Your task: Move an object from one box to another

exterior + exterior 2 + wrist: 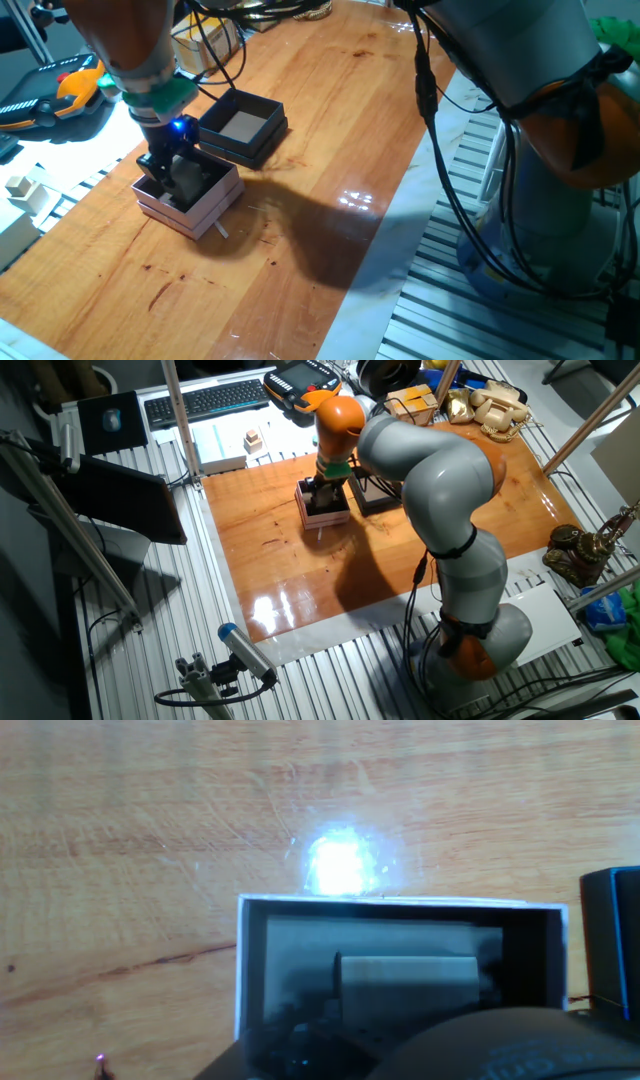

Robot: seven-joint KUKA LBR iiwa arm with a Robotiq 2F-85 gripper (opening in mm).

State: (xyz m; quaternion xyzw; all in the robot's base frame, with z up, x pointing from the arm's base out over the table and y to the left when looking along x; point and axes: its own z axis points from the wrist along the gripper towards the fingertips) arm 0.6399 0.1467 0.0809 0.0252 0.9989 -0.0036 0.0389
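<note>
Cube (405, 982) sits inside pink box (215, 205); fingers (165, 178) reach straight down, grip unclear.

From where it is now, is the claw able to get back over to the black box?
Probably yes. The claw is down inside the pink box, and the black box sits right beside it on the bare table with its top open. Nothing stands between them; it would only need to lift clear first.

one fixed view sits close beside the pincer (165, 172), the other high and far, both sharing the pink box (190, 200) directly under it.
</note>
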